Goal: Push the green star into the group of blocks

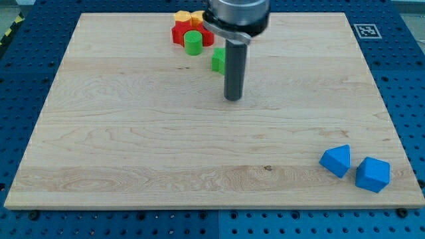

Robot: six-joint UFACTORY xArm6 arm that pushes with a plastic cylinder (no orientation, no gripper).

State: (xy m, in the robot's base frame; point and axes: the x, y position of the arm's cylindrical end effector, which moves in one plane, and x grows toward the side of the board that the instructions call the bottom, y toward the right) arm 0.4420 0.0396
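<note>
The green star [218, 60] lies near the view's top centre, mostly hidden behind my rod, so its shape is hard to make out. My tip [233, 99] rests on the board just below and right of it. The group sits up and left of the star: a green cylinder [193, 42] in front of two red blocks [179, 34], a yellow block [181, 16] and an orange block [198, 18]. A small gap separates the star from the green cylinder.
Two blue blocks [336, 160] [372, 174] lie side by side at the view's bottom right, near the edge of the wooden board [133, 133]. A fiducial marker [364, 30] sits past the board's top right corner.
</note>
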